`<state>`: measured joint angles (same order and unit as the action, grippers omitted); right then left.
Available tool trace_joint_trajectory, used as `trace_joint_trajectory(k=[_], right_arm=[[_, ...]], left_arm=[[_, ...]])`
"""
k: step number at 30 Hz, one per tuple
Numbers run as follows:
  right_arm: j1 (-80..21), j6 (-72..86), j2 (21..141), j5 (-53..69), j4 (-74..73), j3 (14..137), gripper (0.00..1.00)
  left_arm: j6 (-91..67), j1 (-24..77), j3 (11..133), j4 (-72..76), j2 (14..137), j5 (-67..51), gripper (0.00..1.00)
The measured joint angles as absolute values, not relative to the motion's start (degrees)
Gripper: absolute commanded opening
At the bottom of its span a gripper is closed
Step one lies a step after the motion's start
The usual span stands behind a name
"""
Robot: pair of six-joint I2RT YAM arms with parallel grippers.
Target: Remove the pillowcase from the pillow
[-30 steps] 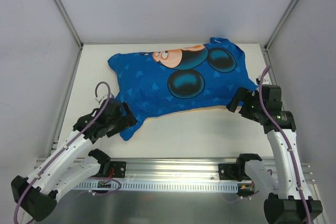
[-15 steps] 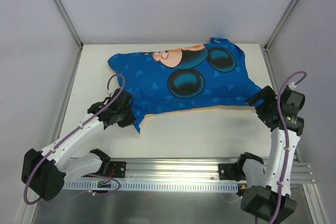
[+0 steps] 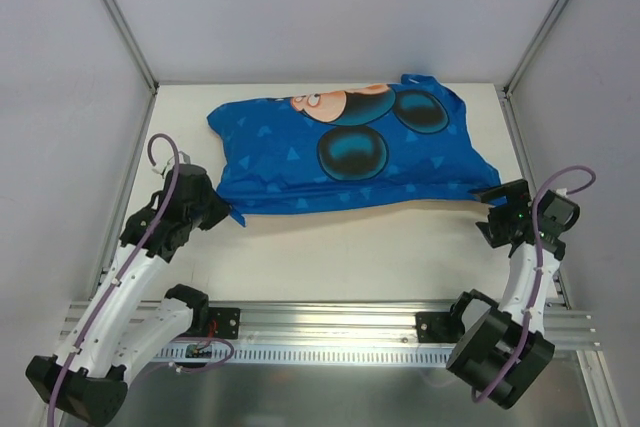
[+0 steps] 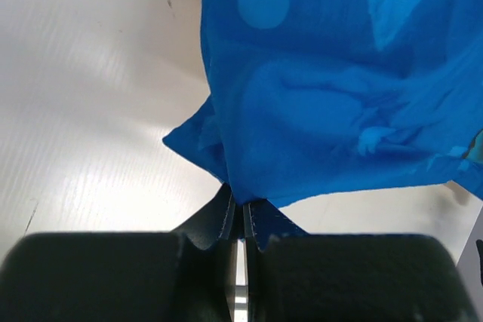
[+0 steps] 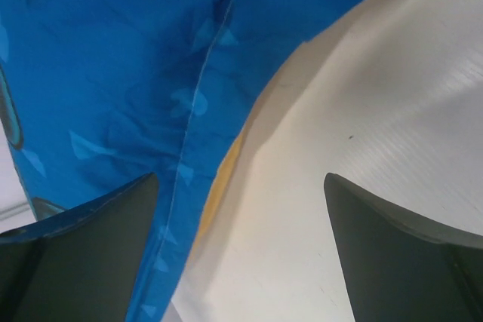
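The pillowcase [image 3: 350,152] lies across the back half of the table, bright blue side with the Mickey face up. The pillow is hidden inside it. My left gripper [image 3: 226,214] is shut on the case's near left corner. In the left wrist view the blue pillowcase [image 4: 324,103] is pinched between the closed fingertips of the left gripper [image 4: 243,213]. My right gripper [image 3: 488,212] stands open beside the case's near right corner, touching nothing. The right wrist view shows the right gripper [image 5: 241,209] over bare table, the blue pillowcase [image 5: 113,88] by its left finger with an orange-yellow strip [image 5: 220,175] underneath.
The white table [image 3: 350,247] has grey walls on three sides, with metal posts [image 3: 120,22] at the back corners. An aluminium rail [image 3: 330,332] carrying both arm bases runs along the near edge.
My left gripper has shut on the pillowcase's near left corner and drawn it left and back. The right arm has backed off to the right, still open.
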<state>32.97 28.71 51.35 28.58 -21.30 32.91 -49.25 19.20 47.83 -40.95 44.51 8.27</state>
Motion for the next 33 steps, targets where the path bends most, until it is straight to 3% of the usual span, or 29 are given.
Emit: trace_joint_trajectory(k=[15,33], right_arm=[[37.6,41.8,61.0,29.5,-5.1,30.8,0.96],[34.7,43.1,73.5,33.4,0.0,33.3,1.0]], left_arm=[[-49.6,16.4,47.4,-44.9,41.7,9.5,0.0],[-44.1,16.4,48.9,-45.8,41.9,6.9,0.0]])
